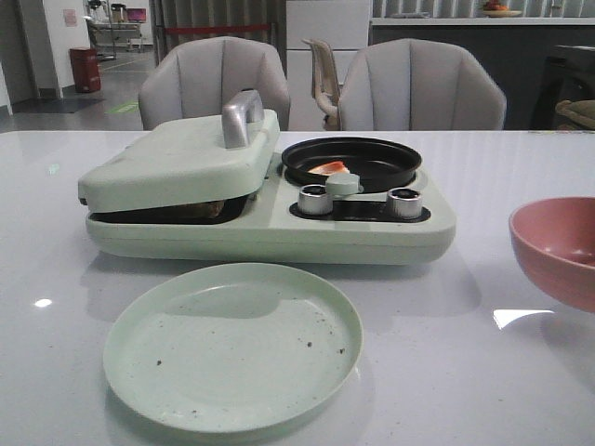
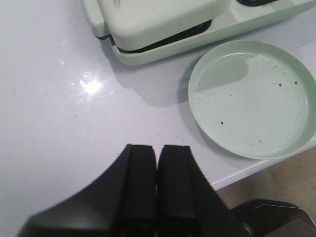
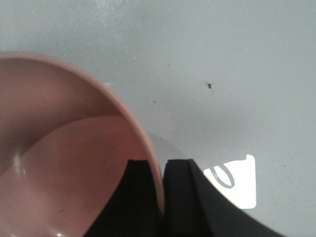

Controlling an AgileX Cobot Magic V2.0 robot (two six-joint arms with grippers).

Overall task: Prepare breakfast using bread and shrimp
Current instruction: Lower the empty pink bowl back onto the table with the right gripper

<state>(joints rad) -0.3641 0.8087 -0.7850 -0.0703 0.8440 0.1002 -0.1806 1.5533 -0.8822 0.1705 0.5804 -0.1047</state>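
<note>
The shrimp (image 1: 328, 169), a small orange and white piece, lies in the black round pan (image 1: 376, 160) of the pale green breakfast maker (image 1: 279, 230). The maker's lid (image 1: 177, 158) is down. The bread is hidden under it, apart from a brown sliver in the gap (image 1: 213, 209). My left gripper (image 2: 158, 148) is shut and empty, above the bare table near the green plate (image 2: 252, 98). My right gripper (image 3: 160, 163) is shut on the rim of the pink bowl (image 3: 59, 148), one finger inside and one outside. Neither gripper shows in the front view.
The empty green plate (image 1: 232, 344), speckled with crumbs, sits in front of the maker. The pink bowl (image 1: 558, 246) is at the table's right edge. Two metal knobs (image 1: 314, 199) front the pan. Two grey chairs (image 1: 218, 84) stand behind the table.
</note>
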